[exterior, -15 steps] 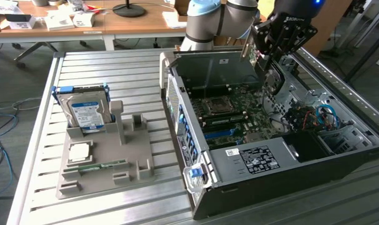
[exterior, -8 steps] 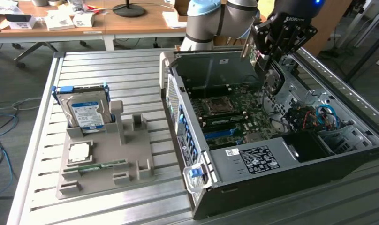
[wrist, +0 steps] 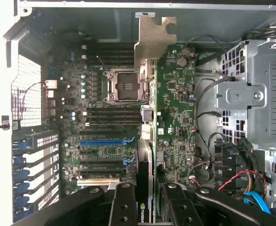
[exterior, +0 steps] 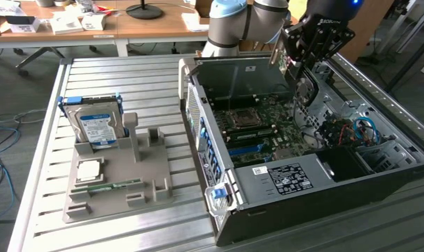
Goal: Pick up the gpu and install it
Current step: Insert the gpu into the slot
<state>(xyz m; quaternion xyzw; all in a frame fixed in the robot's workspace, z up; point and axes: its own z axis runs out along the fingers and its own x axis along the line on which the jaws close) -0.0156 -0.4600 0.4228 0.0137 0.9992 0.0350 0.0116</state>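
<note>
Gpu [wrist: 147,122] | clamped edge-on by gripper [wrist: 146,189] | above computer case [exterior: 282,210], 1 o'clock in exterior view | step: bringing to board | seating likely needs edge aligned over slot [wrist: 107,140]

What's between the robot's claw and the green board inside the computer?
The gpu, clamped edge-on in the gripper, hangs over the motherboard; the wrist view shows it.

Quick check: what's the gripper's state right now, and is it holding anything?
gripper: closed on the gpu, held edge-on over the open computer case.
</note>
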